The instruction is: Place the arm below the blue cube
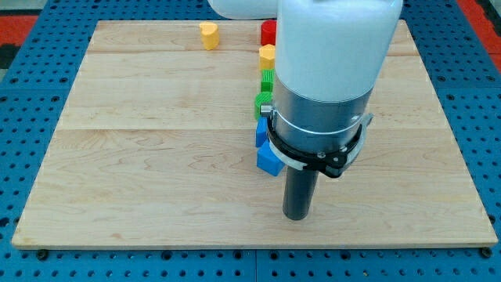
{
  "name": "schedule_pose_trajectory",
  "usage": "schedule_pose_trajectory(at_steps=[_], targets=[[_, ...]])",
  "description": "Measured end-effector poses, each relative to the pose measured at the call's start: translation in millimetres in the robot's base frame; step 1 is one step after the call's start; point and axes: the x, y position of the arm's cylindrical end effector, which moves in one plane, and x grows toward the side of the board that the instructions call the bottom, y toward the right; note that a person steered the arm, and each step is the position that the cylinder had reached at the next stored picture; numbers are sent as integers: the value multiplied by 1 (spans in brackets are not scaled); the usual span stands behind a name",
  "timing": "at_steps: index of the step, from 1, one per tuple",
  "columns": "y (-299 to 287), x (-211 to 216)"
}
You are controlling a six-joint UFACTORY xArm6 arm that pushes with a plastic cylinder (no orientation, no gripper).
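The blue cube [269, 160] sits near the board's middle, partly hidden by the arm's body. Another blue block [261, 131] lies just above it, mostly hidden. My tip [297, 216] rests on the board, below and slightly to the right of the blue cube, a short gap away. Above the blue blocks a column of blocks runs up the view: a green block [263, 102], a green ridged block [267, 78], a yellow block [268, 56] and a red block [268, 32], all partly covered by the arm.
A yellow heart-shaped block [208, 35] stands near the board's top edge, left of centre. The wooden board [141, 157] lies on a blue perforated table [23, 94]. The large white and grey arm body [329, 70] hides the board's upper right middle.
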Motion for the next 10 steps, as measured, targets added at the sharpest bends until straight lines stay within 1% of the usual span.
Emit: schedule_pose_trajectory(at_steps=[6,9,10], targets=[[-8,0],[-17,-9],[-24,-19]])
